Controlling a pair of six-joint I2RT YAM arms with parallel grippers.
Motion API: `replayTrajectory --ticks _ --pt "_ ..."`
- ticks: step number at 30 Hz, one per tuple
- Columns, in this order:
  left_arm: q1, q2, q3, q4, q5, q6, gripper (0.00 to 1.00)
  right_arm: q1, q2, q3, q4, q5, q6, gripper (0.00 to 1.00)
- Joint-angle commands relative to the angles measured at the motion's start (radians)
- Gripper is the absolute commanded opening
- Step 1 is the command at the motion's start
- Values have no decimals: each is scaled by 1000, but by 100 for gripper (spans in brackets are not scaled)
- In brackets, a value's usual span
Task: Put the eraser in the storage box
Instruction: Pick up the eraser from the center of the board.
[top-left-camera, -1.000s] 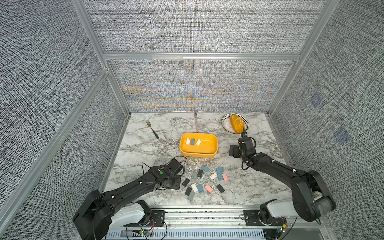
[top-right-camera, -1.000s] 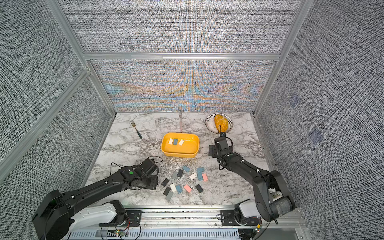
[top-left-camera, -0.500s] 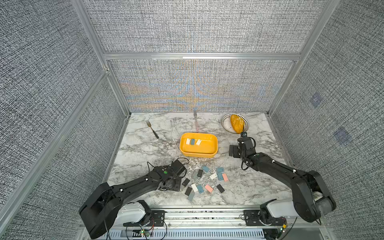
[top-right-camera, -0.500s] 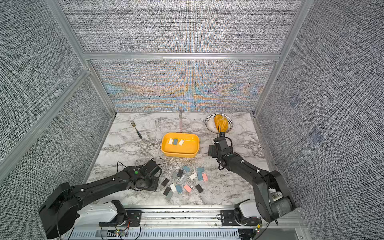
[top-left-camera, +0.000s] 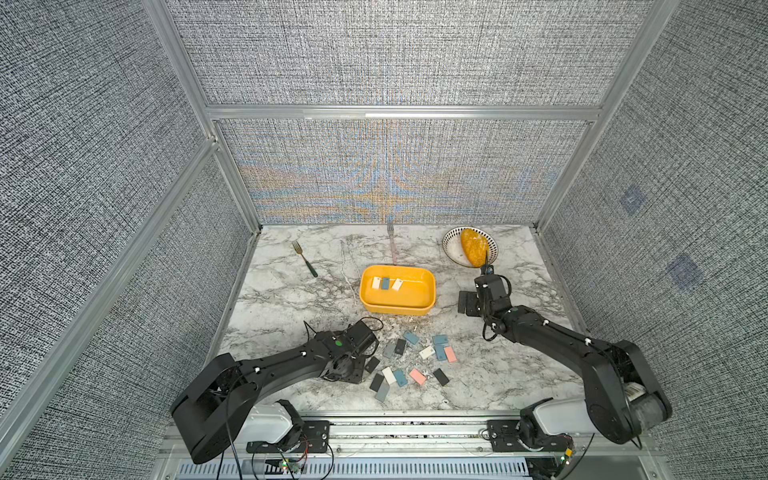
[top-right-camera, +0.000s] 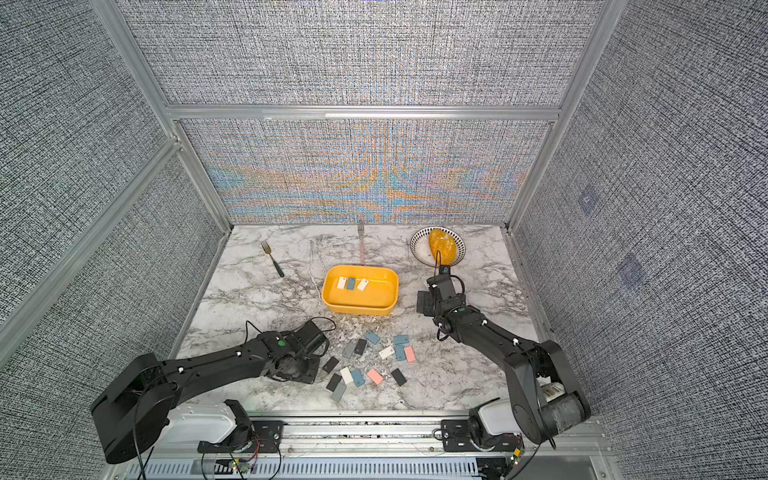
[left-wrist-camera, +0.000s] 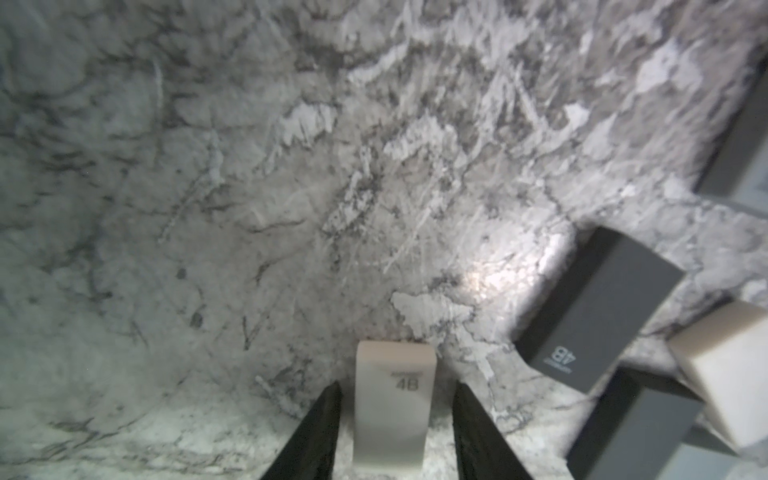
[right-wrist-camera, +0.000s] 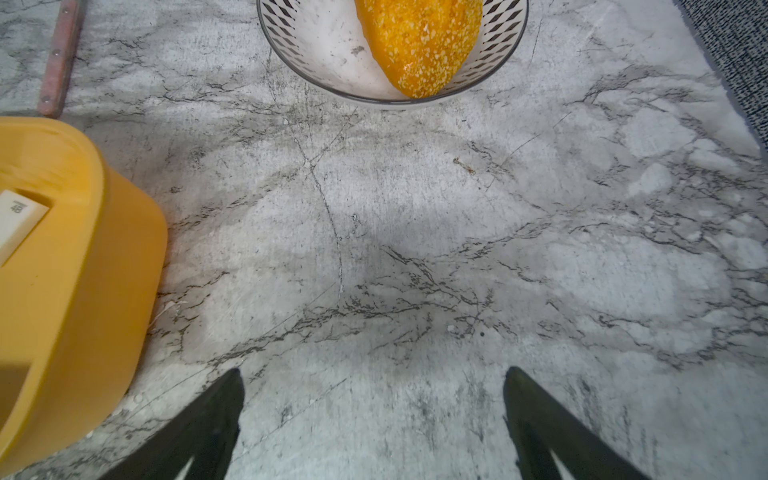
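A white eraser marked 4B lies flat on the marble between the fingers of my left gripper. A narrow gap shows on each side of it, so the gripper is open around it. In both top views the left wrist hides this eraser, at the left edge of several loose erasers. The yellow storage box stands mid-table with three erasers inside. To the right of the box, my right gripper is open over bare marble, and it shows in a top view.
A patterned white bowl with an orange bread roll sits at the back right. A green-handled fork lies back left. A pink-handled fork lies behind the box. Dark grey erasers lie close beside the left gripper.
The left gripper has come down and towards the front edge, and its fingers have narrowed around the white eraser. The right arm has not moved.
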Motion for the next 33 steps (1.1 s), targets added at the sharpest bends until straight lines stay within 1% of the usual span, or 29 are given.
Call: replayTrajectory --ticks 1,4,6,9,10,19,23,27,33 --pt "-6 23 0 23 16 -3 47 1 -2 -4 -7 10 5 98" --pt "-10 33 1 25 14 -3 46 0 1 -5 -9 12 3 98" --pt "-12 37 1 26 13 -3 43 0 1 -5 -6 12 4 98" --pt "-13 33 -4 24 15 -6 34 1 2 -4 -7 11 4 98" --pt "-13 27 -5 23 13 -7 32 1 3 -4 -7 12 3 98" --pt "-13 -5 9 -7 -14 -3 29 1 5 -4 -5 7 7 98" --pt "-13 -31 60 -62 -74 12 29 2 0 -2 -9 12 2 98" --pt "-12 -41 151 -145 -140 42 29 1 -1 1 -15 16 -1 98" --pt "-12 -40 278 -169 -204 84 29 2 -1 9 -20 19 -4 98"
